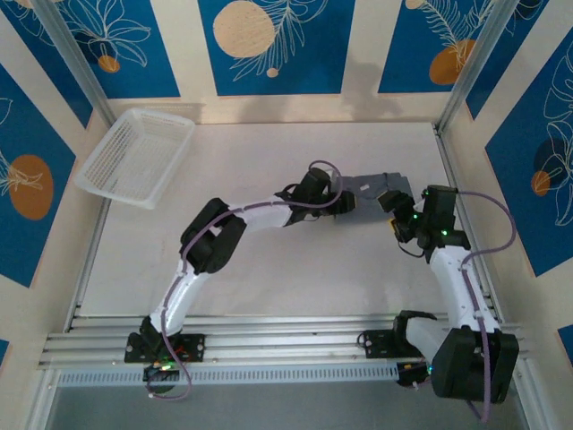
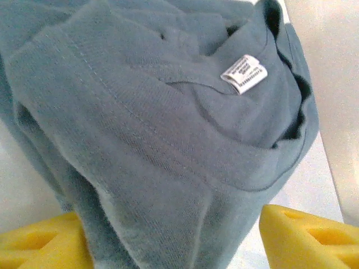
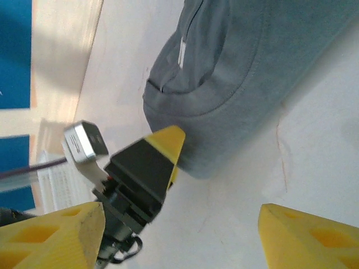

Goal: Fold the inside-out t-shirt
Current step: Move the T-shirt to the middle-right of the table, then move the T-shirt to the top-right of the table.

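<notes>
The inside-out t-shirt (image 1: 380, 186) lies as a small slate-grey folded bundle at the table's back right. In the left wrist view the t-shirt (image 2: 157, 129) is close up, with its seams outward and a white label (image 2: 244, 74) near the collar. My left gripper (image 2: 174, 246) is open, its yellow fingertips (image 2: 308, 238) either side of the bundle's near edge, with a strip of bare table beside the right one. My right gripper (image 3: 182, 235) is open over bare table just short of the t-shirt (image 3: 241, 84). The left gripper's black-and-yellow finger (image 3: 162, 151) touches the cloth's edge.
A white mesh basket (image 1: 134, 157) rests tilted at the back left corner. The right wall and its metal post (image 1: 448, 116) stand close beside the bundle. Both arms (image 1: 260, 215) reach across the white table (image 1: 295, 278) to the back right.
</notes>
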Robot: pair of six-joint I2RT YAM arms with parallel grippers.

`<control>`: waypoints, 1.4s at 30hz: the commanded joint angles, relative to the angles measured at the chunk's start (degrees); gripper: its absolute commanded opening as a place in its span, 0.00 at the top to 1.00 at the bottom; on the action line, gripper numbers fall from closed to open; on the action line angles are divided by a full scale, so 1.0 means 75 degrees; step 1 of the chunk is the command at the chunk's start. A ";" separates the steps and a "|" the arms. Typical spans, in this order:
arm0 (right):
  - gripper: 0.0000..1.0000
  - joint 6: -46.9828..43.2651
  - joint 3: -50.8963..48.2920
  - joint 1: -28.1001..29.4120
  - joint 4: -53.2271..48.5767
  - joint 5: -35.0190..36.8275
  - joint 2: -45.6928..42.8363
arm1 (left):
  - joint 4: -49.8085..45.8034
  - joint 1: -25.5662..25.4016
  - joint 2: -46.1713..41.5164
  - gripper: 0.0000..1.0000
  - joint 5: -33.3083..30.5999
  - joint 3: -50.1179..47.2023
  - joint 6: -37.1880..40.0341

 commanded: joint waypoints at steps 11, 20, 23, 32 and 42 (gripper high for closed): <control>0.48 0.1743 0.0131 0.0499 0.2142 -0.1280 0.3465 | -0.0611 0.1031 -0.5199 0.14 -0.1857 -0.3521 0.1983; 0.69 0.2727 0.1549 0.0829 0.2391 0.0541 0.5844 | -0.1301 0.1126 -0.6767 0.15 -0.3032 -0.4934 0.2403; 0.69 0.2388 0.2499 0.0807 0.1718 0.1338 0.6410 | -0.1351 0.1139 -0.6968 0.15 -0.3222 -0.5092 0.2515; 0.64 0.0675 0.6159 0.0365 -0.0335 0.1765 0.8736 | -0.1298 0.1279 -0.7118 0.16 -0.3187 -0.5397 0.2564; 0.60 -0.1002 1.0228 -0.0148 -0.2532 0.1652 1.1061 | -0.1040 0.1373 -0.7121 0.16 -0.3089 -0.5681 0.2306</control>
